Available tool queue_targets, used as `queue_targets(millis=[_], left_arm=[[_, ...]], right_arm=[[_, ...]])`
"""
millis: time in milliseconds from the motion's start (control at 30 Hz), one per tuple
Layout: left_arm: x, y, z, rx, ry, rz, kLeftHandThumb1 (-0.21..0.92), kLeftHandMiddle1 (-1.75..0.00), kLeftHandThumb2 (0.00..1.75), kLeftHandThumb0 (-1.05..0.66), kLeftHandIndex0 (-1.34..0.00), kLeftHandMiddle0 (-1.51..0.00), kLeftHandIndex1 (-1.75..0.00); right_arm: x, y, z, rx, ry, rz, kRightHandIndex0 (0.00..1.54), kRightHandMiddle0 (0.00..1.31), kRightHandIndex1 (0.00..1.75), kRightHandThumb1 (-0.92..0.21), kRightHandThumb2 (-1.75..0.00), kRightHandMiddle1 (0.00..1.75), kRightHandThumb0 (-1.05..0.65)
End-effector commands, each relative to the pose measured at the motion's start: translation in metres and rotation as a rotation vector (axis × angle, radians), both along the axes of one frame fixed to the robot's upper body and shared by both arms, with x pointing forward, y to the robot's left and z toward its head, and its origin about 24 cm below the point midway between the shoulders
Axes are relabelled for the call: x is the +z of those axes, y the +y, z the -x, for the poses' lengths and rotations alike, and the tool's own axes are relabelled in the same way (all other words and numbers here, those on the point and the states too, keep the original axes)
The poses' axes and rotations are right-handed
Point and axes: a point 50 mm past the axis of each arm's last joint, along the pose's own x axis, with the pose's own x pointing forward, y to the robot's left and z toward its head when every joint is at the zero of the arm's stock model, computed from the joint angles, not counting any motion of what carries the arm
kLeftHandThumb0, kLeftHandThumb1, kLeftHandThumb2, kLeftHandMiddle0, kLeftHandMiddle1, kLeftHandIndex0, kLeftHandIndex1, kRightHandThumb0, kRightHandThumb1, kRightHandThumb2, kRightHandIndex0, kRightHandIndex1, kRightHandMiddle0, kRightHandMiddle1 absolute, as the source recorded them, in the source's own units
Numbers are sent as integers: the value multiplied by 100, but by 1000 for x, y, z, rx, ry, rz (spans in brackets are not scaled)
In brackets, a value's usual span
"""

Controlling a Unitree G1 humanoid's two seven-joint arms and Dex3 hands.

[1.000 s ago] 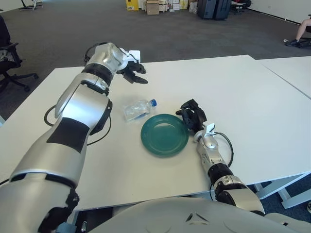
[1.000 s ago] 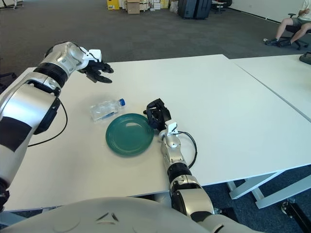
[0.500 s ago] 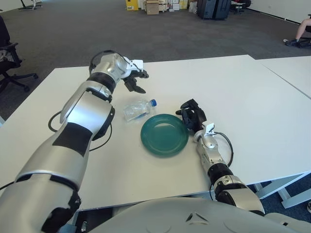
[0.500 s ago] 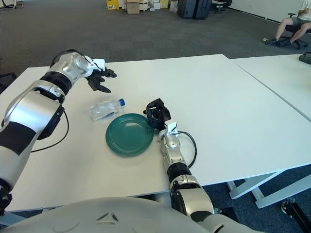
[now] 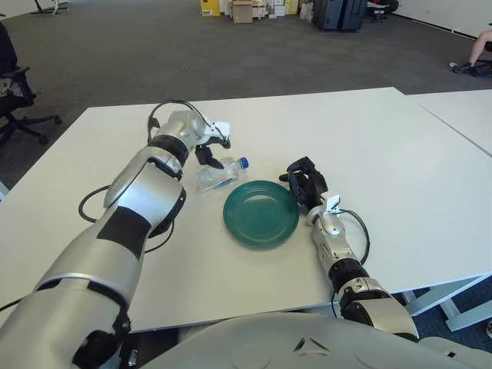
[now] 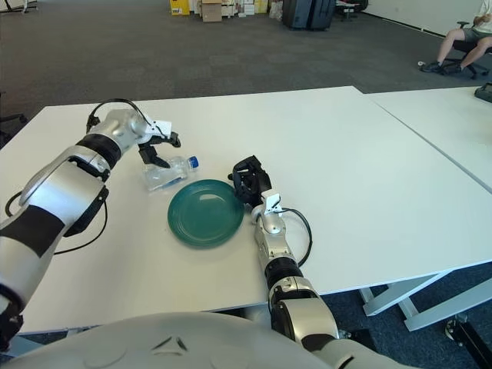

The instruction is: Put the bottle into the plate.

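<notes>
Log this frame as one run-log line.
left robot hand: open, just above water bottle | bottle: lying beside green plate, not in it | right robot hand: idle by plate

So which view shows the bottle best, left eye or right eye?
The right eye view: the bottle lies on its side, blue cap and most of the body visible below the left hand. In the left eye view the hand covers more of its far end; the cap shows there too.
</notes>
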Motion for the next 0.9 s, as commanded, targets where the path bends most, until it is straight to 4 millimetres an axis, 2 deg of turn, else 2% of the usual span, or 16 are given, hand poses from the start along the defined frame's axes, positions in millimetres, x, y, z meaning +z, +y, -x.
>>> queue_targets(millis=[0, 100, 267, 367, 500, 667, 867], left_arm=[[-17, 2, 8, -23, 34, -46, 47, 0, 67, -71, 0, 0, -78], [-28, 1, 15, -59, 59, -89, 47, 0, 67, -70, 0, 0, -81], [-37, -4, 20, -133, 63, -149, 43, 0, 73, -68, -3, -1, -110], [-39, -3, 21, -141, 64, -154, 43, -1, 75, -67, -10, -2, -118], [-39, -2, 21, -142, 63, -153, 43, -1, 76, -67, -25, -4, -122], [-39, -3, 22, -171, 86, -159, 44, -2, 75, -66, -35, -6, -124], [-40, -3, 22, -185, 84, -152, 46, -1, 74, -67, -30, -5, -121]], right_arm=[[-27, -7, 19, -24, 149, 0, 44, 30, 119, -73, -78, 175, -37], [-28, -7, 19, -28, 157, -3, 45, 30, 120, -73, -78, 175, -37], [-29, -8, 21, -39, 158, -5, 47, 30, 122, -73, -78, 174, -37], [-29, -8, 22, -38, 150, 2, 47, 30, 122, -73, -78, 175, -37], [-28, -6, 23, -32, 130, 12, 45, 30, 121, -73, -78, 175, -37], [-27, -6, 24, -23, 112, 4, 46, 31, 121, -73, -79, 175, -37], [-27, -5, 22, -23, 129, 3, 47, 31, 122, -72, -79, 175, -37]])
